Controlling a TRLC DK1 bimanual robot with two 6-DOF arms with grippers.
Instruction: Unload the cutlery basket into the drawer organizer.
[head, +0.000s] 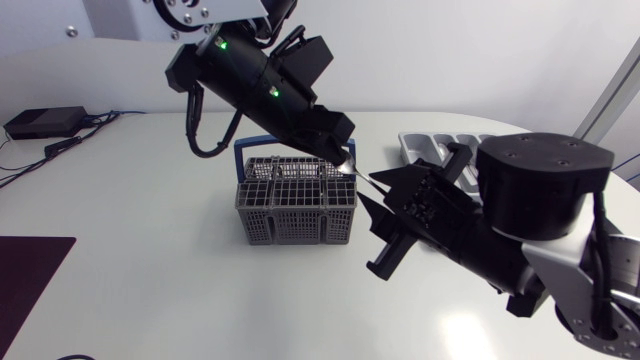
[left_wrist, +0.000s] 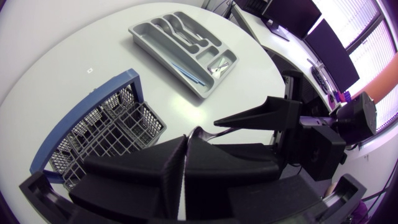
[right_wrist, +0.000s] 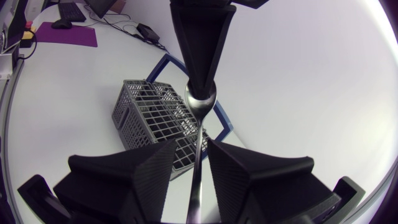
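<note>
My left gripper (head: 340, 160) hangs above the grey wire cutlery basket (head: 295, 205), shut on the bowl end of a metal spoon (head: 352, 172). The spoon's handle (right_wrist: 199, 155) runs between the fingers of my right gripper (right_wrist: 191, 149), which stand apart with a small gap on each side of it, so that gripper is open. From the left wrist, the spoon (left_wrist: 205, 132) pokes out ahead of my left gripper (left_wrist: 186, 146) toward my right gripper (left_wrist: 249, 132). The grey drawer organizer (left_wrist: 140, 31) lies beyond the basket (left_wrist: 106, 130) and holds some cutlery.
The basket (right_wrist: 149, 106) has a blue handle (head: 240, 160) and stands mid-table. The organizer (head: 425, 148) is partly hidden behind my right arm at the back right. A black box with cables (head: 45, 122) sits at the far left edge.
</note>
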